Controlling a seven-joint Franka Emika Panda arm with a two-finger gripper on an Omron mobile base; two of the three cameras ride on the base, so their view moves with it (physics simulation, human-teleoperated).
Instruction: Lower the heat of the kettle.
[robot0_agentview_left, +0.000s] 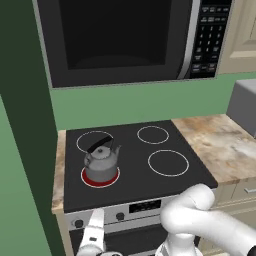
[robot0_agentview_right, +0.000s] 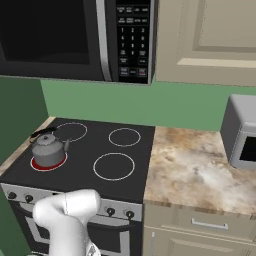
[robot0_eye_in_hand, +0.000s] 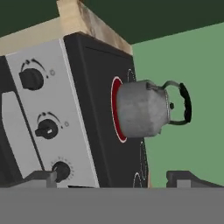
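Note:
The small grey kettle (robot0_agentview_left: 101, 162) with its black arched handle sits on the front left burner (robot0_agentview_left: 100, 179), which glows red. The right base view shows the kettle (robot0_agentview_right: 48, 149) on the stove's left side. In the rolled hand view the kettle (robot0_eye_in_hand: 144, 108) lies sideways against the red ring (robot0_eye_in_hand: 114, 109). Three black knobs (robot0_eye_in_hand: 47, 129) line the silver control panel (robot0_eye_in_hand: 65, 109) in front of it. My gripper (robot0_eye_in_hand: 113, 178) is open, its fingertips (robot0_eye_in_hand: 41, 177) spread wide, holding nothing. It hangs just in front of the panel's left end (robot0_agentview_left: 96, 220), below the kettle.
A black microwave (robot0_agentview_left: 115, 35) hangs over the stove (robot0_agentview_left: 165, 145). A green wall (robot0_agentview_left: 20, 125) closes the left side. To the right runs a marble counter (robot0_agentview_right: 195, 170) with a grey appliance (robot0_agentview_right: 242, 132); drawers (robot0_agentview_right: 200, 225) sit below.

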